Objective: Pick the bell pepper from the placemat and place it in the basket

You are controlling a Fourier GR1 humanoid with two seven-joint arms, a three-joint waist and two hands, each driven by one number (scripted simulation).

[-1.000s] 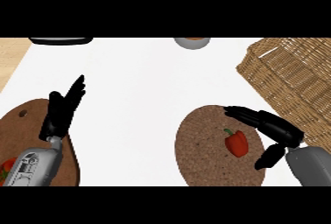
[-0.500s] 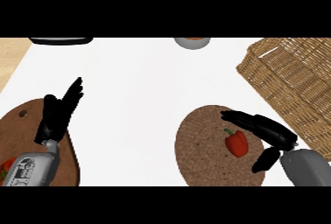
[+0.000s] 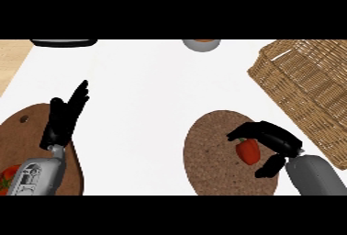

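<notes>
- Wicker basket [image 3: 305, 87] sits at the upper right of the white counter [image 3: 149, 92], its near wall just beyond the round brown placemat [image 3: 207, 156].
- Red bell pepper [image 3: 248, 151] lies on the right part of the placemat, outside the basket.
- Nothing stands between pepper and basket except the basket's woven wall and the hand itself.
- Grey bowl [image 3: 201, 44] at the top edge, partly cut off; dark flat object [image 3: 61, 42] at the top left, also cut off.
- Brown wooden board [image 3: 24, 131] at the left edge, with a red item [image 3: 7, 178] at its lower corner, too cropped to name.
- Right hand [image 3: 277, 137] comes in from the lower right on its grey forearm, with the palm over the placemat's right rim.
- Its fingers [image 3: 247, 131] arch over the pepper's top and far side and the thumb [image 3: 270, 166] curves in below, so the hand is cupped round the pepper but not yet closed on it.
- Left hand [image 3: 64, 117] rests at the left over the board's edge, fingers straight and pointing up, released and holding nothing.
</notes>
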